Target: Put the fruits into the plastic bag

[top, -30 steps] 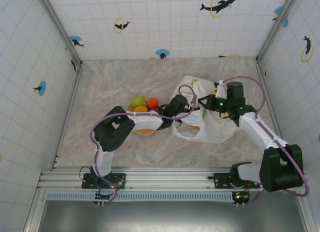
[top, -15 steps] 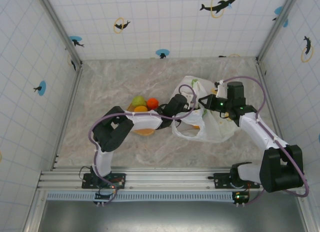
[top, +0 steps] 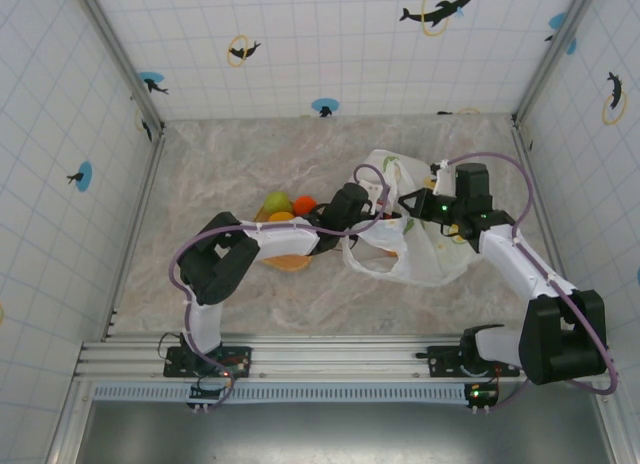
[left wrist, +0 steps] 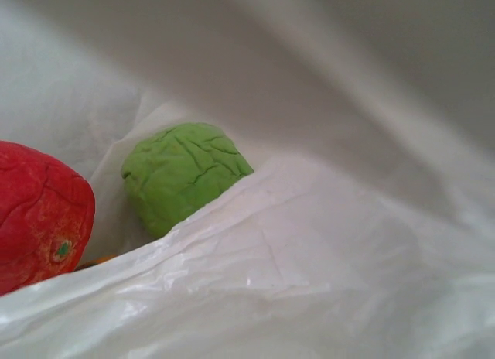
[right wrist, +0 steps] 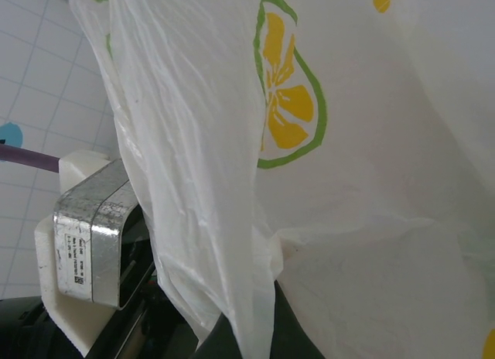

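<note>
Marbled tabletop [top: 230,164], centre-right: right gripper [top: 404,202] pinches translucent lemon-print plastic bag [top: 425,264]; left gripper [top: 383,222] inside, spread unclear; snagging on withdrawal could spill round green fruit [left wrist: 182,173].

A wrinkled green fruit [left wrist: 182,173] nestles in a pocket of the translucent white plastic bag [left wrist: 325,251], just beside a red fruit [left wrist: 39,212] at the frame's left edge, a crumpled fold of the bag crossing the foreground below both.
</note>
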Motion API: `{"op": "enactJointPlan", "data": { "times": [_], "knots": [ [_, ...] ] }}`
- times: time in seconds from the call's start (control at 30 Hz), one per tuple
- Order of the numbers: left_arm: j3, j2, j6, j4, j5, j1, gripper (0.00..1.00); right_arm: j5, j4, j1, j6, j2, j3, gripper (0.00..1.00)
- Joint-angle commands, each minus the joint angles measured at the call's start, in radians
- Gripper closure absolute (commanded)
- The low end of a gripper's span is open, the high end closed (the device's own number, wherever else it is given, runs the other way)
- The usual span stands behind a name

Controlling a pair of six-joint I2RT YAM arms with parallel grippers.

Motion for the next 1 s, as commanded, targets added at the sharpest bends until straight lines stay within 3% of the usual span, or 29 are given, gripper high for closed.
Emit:
{"op": "enactJointPlan", "data": {
  "times": [0.0, 0.43, 0.77, 0.87, 0.97],
  "knots": [
    [-0.027, -0.064, 0.040, -0.025, 0.019, 0.012, 0.03, 0.001, -0.012, -0.013, -0.025, -0.024, 0.006, 1.00],
    [-0.254, -0.375, 0.265, -0.286, 0.060, 0.078, 0.10, 0.022, -0.046, -0.059, -0.080, -0.034, -0.012, 1.00],
    [-0.349, -0.633, 0.321, -0.449, 0.088, 0.184, 0.10, 0.025, -0.042, -0.062, -0.085, -0.032, -0.015, 1.00],
    [-0.384, -0.736, 0.309, -0.492, 0.037, 0.246, 0.10, 0.021, -0.036, -0.061, -0.083, -0.029, -0.017, 1.00],
    [-0.413, -0.819, 0.249, -0.547, -0.096, 0.324, 0.09, 0.018, -0.026, -0.061, -0.081, -0.026, -0.021, 1.00]
  ]
}}
